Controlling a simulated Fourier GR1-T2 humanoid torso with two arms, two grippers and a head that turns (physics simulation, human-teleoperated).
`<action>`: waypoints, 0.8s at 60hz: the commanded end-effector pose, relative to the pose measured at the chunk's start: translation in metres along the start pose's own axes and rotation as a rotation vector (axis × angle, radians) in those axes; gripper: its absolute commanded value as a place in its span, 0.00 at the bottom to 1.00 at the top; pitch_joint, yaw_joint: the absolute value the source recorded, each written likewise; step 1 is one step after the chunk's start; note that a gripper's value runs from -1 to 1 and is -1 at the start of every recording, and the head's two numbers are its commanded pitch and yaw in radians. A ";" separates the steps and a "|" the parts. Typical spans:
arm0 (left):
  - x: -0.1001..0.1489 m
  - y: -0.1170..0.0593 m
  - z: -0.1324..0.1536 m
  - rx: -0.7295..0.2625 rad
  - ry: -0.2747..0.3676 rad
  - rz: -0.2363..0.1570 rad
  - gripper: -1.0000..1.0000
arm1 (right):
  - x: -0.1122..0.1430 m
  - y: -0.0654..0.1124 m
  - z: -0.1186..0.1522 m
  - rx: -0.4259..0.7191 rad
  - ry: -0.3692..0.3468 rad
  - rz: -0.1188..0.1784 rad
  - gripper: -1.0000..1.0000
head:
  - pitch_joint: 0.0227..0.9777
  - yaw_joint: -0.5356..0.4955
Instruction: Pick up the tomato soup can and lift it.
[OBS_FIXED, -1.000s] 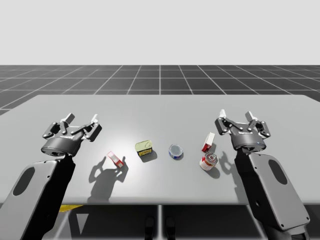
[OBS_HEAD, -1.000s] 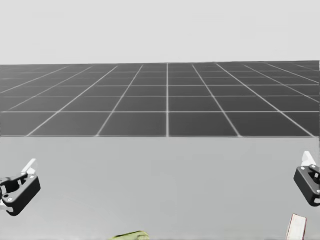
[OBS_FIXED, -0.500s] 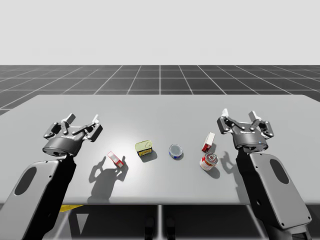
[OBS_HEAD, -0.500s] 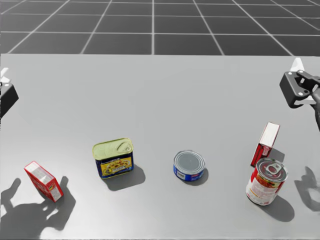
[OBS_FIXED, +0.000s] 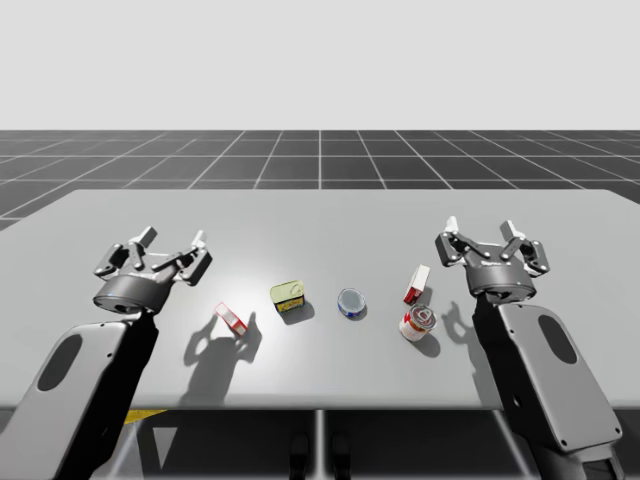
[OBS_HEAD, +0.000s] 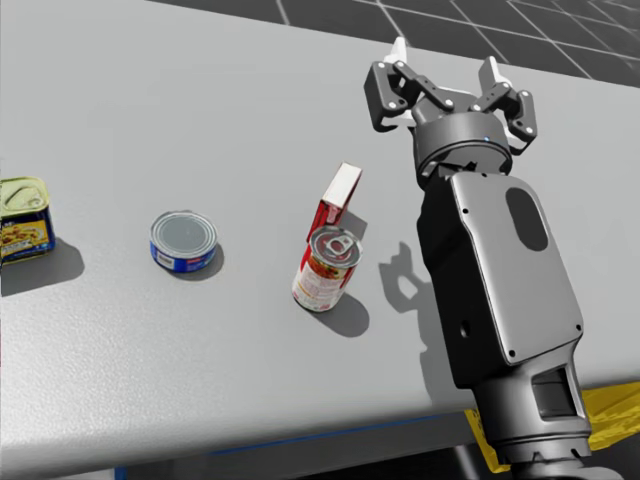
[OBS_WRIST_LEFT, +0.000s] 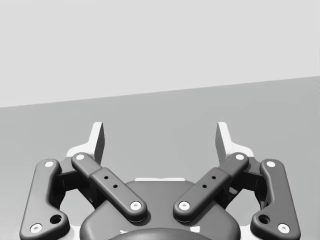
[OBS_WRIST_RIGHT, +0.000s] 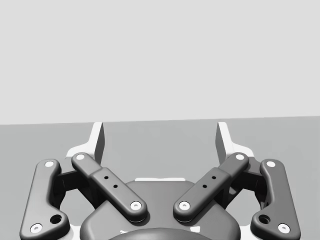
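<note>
The tomato soup can (OBS_FIXED: 417, 323) (OBS_HEAD: 326, 267) is red and white with a pull-tab lid and stands upright on the grey table (OBS_FIXED: 320, 215) (OBS_HEAD: 150, 90) near its front right. My right gripper (OBS_FIXED: 482, 234) (OBS_HEAD: 445, 62) (OBS_WRIST_RIGHT: 160, 135) is open and hangs above the table, to the right of the can and a little further back, apart from it. Far off on the left side, my left gripper (OBS_FIXED: 174, 240) (OBS_WRIST_LEFT: 160, 135) is open too. Nothing is between the fingers of either one.
A red and white box (OBS_FIXED: 416, 284) (OBS_HEAD: 338, 200) stands right behind the soup can. Left of it are a flat blue can (OBS_FIXED: 351, 303) (OBS_HEAD: 184, 241), a yellow-green rectangular tin (OBS_FIXED: 288, 297) (OBS_HEAD: 24, 218) and a small red box (OBS_FIXED: 231, 318).
My head has turned down and to the right, bringing the soup can and my right arm into view. My left gripper has shifted slightly right; the right one has hardly moved.
</note>
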 end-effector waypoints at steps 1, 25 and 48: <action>0.000 -0.004 0.001 -0.006 -0.003 -0.009 0.00 | 0.002 -0.001 0.000 0.011 0.004 -0.017 0.00 | 0.88 0.13; -0.002 -0.011 0.003 -0.036 0.009 -0.035 0.00 | 0.048 -0.013 0.063 0.185 0.026 -0.099 0.00 | 0.86 0.16; -0.003 -0.017 0.003 -0.048 0.017 -0.043 0.00 | 0.033 -0.035 0.157 0.421 0.119 -0.048 0.00 | 0.89 0.13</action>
